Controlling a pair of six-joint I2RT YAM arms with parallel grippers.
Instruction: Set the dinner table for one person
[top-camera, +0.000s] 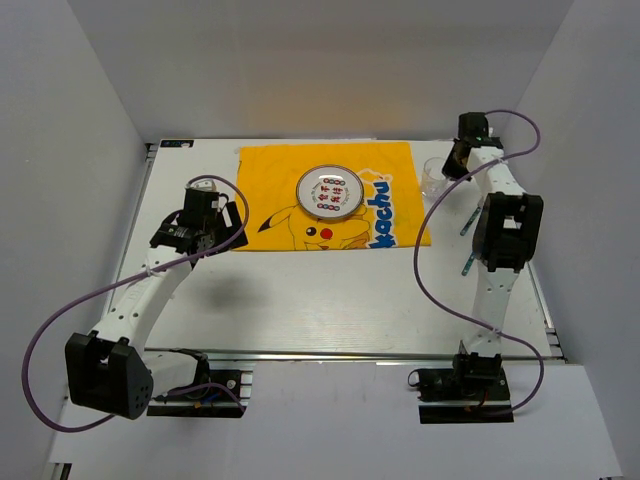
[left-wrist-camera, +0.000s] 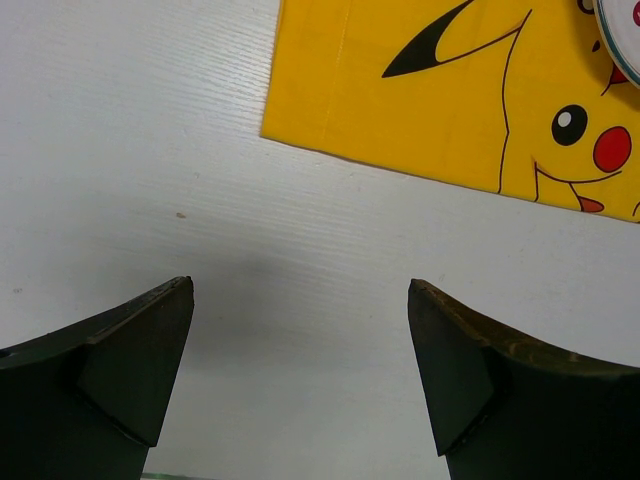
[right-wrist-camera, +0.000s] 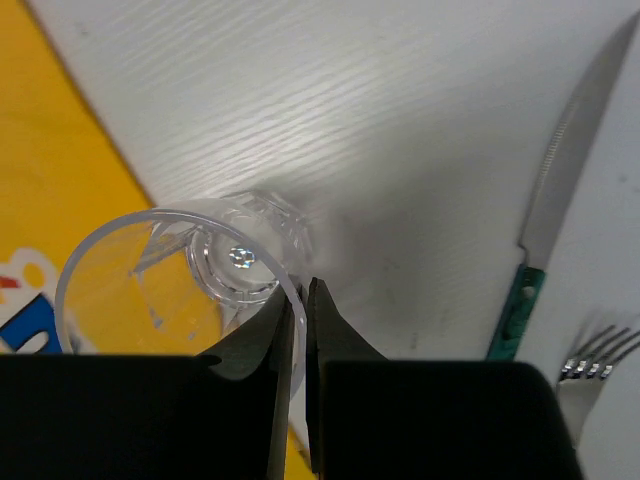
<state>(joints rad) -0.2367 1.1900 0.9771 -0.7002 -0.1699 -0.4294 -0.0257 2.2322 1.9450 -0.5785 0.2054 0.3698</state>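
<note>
The white dinner table (top-camera: 330, 290) carries a yellow Pikachu cloth (top-camera: 270, 185) with a round plate (top-camera: 330, 192) on it. My right gripper (right-wrist-camera: 303, 290) is shut on the rim of a clear glass (right-wrist-camera: 180, 270), one finger inside it and one outside; the glass (top-camera: 434, 176) is being carried just right of the cloth. A knife (right-wrist-camera: 560, 190) with a green handle and a fork (right-wrist-camera: 595, 365) lie on the table right of the glass. My left gripper (left-wrist-camera: 300, 290) is open and empty over bare table, near the cloth's near left corner (left-wrist-camera: 275, 130).
White walls enclose the table on the left, back and right. A metal rail (top-camera: 340, 355) runs along the near edge by the arm bases. Purple cables loop beside both arms.
</note>
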